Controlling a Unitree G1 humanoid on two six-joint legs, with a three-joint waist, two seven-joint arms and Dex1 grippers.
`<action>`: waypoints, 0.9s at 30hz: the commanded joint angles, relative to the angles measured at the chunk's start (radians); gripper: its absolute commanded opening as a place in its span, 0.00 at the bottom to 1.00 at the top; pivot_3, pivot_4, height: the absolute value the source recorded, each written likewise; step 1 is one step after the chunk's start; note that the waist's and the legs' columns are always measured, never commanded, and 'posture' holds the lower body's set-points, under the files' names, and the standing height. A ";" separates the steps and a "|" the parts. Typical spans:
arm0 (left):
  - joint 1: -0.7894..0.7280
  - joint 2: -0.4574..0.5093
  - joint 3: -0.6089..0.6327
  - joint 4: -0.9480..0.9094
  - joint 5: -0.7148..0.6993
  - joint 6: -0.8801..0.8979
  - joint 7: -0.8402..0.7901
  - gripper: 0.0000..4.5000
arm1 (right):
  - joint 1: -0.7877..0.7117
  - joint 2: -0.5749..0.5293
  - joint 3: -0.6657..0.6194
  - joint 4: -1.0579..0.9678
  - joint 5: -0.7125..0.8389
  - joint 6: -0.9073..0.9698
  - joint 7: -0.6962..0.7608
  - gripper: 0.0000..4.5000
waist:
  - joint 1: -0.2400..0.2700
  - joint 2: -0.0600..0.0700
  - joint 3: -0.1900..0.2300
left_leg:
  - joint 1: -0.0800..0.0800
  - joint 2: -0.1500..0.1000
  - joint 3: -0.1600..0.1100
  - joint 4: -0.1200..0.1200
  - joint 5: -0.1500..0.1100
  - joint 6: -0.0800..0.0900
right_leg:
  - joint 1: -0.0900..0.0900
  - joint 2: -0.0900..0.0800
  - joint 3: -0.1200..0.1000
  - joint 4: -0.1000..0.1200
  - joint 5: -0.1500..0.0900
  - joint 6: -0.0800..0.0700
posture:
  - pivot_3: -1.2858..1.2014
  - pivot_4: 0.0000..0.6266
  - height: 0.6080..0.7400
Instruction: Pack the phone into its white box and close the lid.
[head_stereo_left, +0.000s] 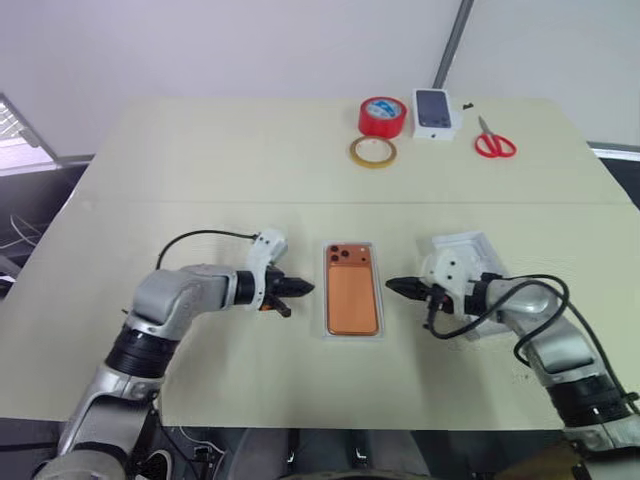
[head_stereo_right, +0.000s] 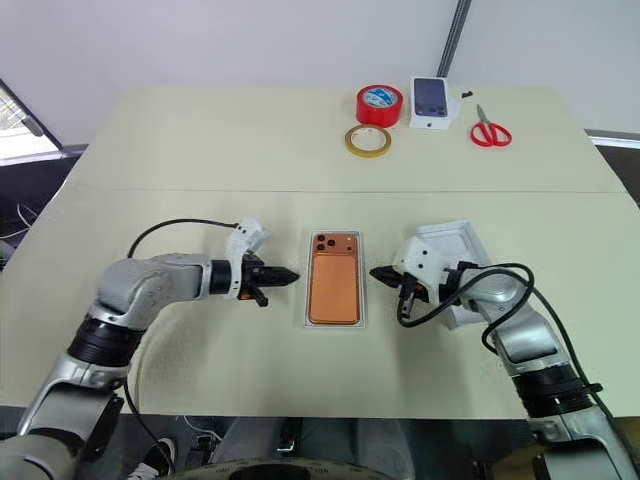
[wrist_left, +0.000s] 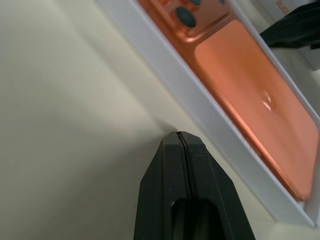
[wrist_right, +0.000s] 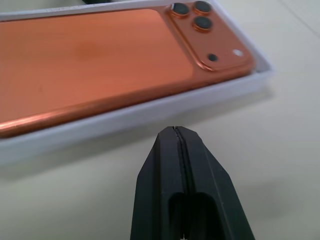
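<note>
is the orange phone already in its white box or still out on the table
In. The phone lies flat, camera side up, inside the white box, whose rim frames it all round. No lid covers it.

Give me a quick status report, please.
Left gripper and right gripper shut, empty, flanking the white box. Phone lies inside. Lid off, behind right arm.

The two eye views look from head height, forward and down over the table (head_stereo_left: 300, 170) — they share nearly the whole scene, from the phone (head_stereo_left: 352, 293) in the white box (head_stereo_left: 324, 300) at centre to the far edge. The left wrist view sits low and very near the tabletop, looking along the left gripper (wrist_left: 181, 136) at one long side of the box. The right wrist view, just as near, looks along the right gripper (wrist_right: 176, 131) at the opposite long side — both wrist views share the phone.
</note>
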 joint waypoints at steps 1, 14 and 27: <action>-0.040 -0.079 -0.066 0.054 0.039 -0.025 -0.034 0.00 | -0.024 0.004 0.000 -0.009 -0.023 -0.026 -0.015 0.00 | 0.003 0.000 0.000 | 0.000 0.000 0.000 0.001 0.000 0.001 | 0.001 0.000 0.000 0.000 0.000 0.000 | 0.52 0.24 1.00; -0.251 -0.339 -0.131 0.347 0.227 -0.196 -0.130 0.00 | -0.010 -0.088 -0.097 0.039 -0.048 -0.034 -0.011 0.00 | 0.015 0.000 0.000 | -0.002 0.000 0.000 0.011 -0.004 0.007 | 0.005 0.000 -0.001 -0.001 0.000 0.000 | 0.52 0.24 1.00; -0.227 -0.350 -0.078 0.346 0.266 -0.208 -0.156 0.00 | 0.040 -0.099 -0.120 -0.006 -0.041 -0.007 -0.005 0.00 | 0.010 0.000 0.000 | -0.001 0.001 0.000 0.013 -0.004 0.008 | 0.006 0.001 -0.001 -0.001 0.000 0.001 | 0.52 0.24 1.00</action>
